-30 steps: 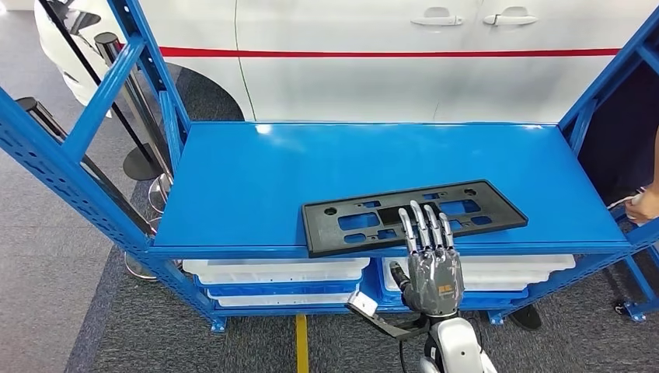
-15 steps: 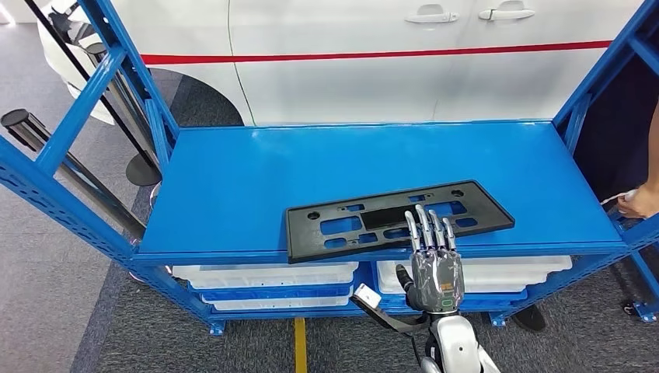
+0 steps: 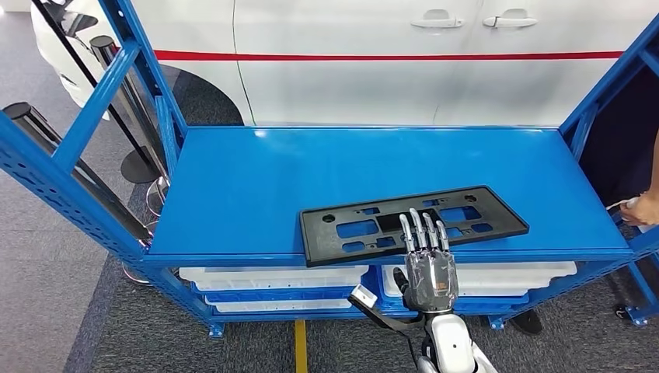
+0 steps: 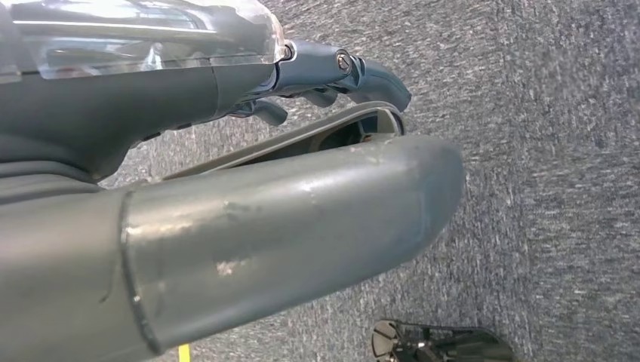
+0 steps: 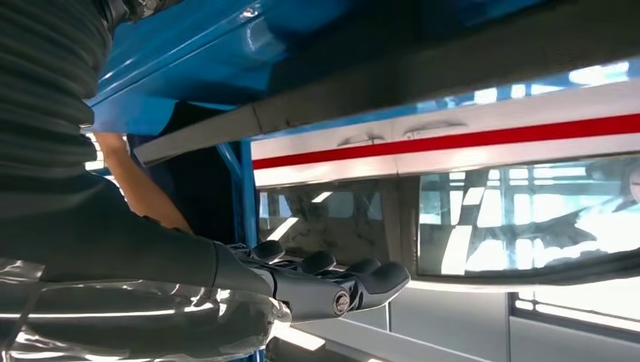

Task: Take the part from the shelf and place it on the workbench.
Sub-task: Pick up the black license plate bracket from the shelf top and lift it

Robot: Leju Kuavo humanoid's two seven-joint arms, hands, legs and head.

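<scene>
The part is a long, flat black plastic plate with cut-outs (image 3: 365,227). It lies slightly askew near the front edge of the blue shelf (image 3: 256,186). My right hand (image 3: 427,260) reaches up from below at the shelf's front. Its fingers (image 3: 423,229) are stretched out straight and lie over the plate's front edge, right of its middle, and the thumb stays below the shelf lip. The right wrist view shows the same hand (image 5: 317,283) with fingers extended and nothing in it. My left hand (image 4: 226,211) hangs over grey carpet and holds nothing.
White bins (image 3: 272,276) sit on the lower shelf level. A white car (image 3: 388,70) stands close behind the rack. Blue uprights (image 3: 78,155) frame both sides, with stanchion posts (image 3: 140,163) at the left. A person's hand (image 3: 641,208) is at the shelf's right end.
The camera swayed slightly and back, leaving the whole picture almost unchanged. My right hand keeps its fingers over the plate's front edge, and the plate lies where it was on the shelf.
</scene>
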